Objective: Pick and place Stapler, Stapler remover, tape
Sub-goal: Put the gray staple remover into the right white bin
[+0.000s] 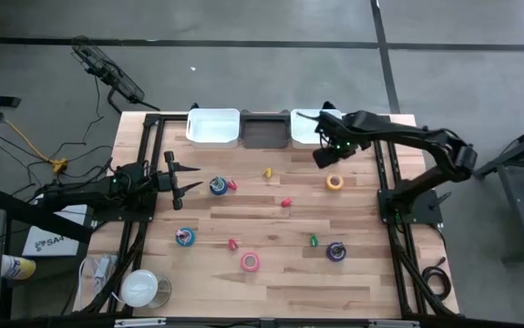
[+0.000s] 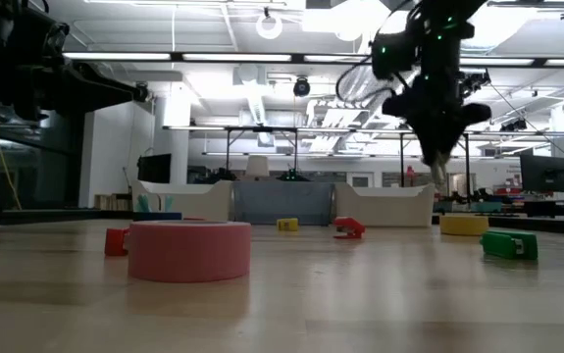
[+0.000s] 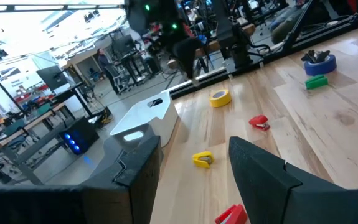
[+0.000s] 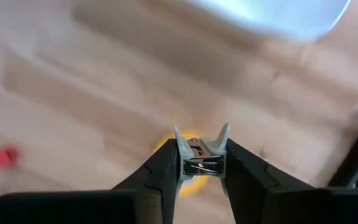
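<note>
Beneath right claw [image 4: 202,163]: yellow tape [image 1: 334,182].

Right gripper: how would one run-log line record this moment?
right gripper | shut on stapler remover | raised above table, near white bin | left gripper | open, waiting at left side

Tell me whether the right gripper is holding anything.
Yes: the right gripper has its jaws shut on a small metallic item; what it is cannot be told.
</note>
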Controlling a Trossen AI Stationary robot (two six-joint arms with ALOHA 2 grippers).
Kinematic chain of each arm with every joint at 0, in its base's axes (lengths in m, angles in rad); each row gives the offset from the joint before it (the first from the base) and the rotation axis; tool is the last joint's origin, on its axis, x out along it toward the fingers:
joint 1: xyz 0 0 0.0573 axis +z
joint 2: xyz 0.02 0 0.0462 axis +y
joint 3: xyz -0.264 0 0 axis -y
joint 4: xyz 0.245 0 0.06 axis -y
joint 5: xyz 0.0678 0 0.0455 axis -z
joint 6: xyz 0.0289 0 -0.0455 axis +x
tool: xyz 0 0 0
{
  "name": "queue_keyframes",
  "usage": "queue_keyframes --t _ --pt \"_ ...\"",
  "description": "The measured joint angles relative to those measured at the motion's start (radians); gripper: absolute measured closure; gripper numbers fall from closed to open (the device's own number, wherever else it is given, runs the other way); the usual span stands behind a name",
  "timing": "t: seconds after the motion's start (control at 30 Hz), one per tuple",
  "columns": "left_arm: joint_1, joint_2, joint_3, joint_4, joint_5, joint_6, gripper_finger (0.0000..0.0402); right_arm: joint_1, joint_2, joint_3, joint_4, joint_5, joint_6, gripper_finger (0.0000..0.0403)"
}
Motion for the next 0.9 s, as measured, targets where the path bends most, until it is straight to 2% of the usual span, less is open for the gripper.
queue_keyframes --t 0.2,0.47,0.7,0.9 --pt "0.000 0.000 0.000 0.000 0.000 0.000 0.0215 0.000 -0.033 0.000 0.225 0.097 -0.104 0.0304" --pt "0.000 0.000 0.000 0.000 0.000 0.000 0.0215 -0.021 0.040 0.001 0.535 0.053 -0.452 0.0304" --pt "0.000 0.000 0.000 0.000 0.000 0.000 0.0215 -0.077 0.120 0.001 0.601 0.056 -0.782 0.0304" --pt "0.000 0.000 0.000 0.000 0.000 0.000 0.0215 -0.130 0.165 0.001 0.630 0.025 -0.925 0.0304"
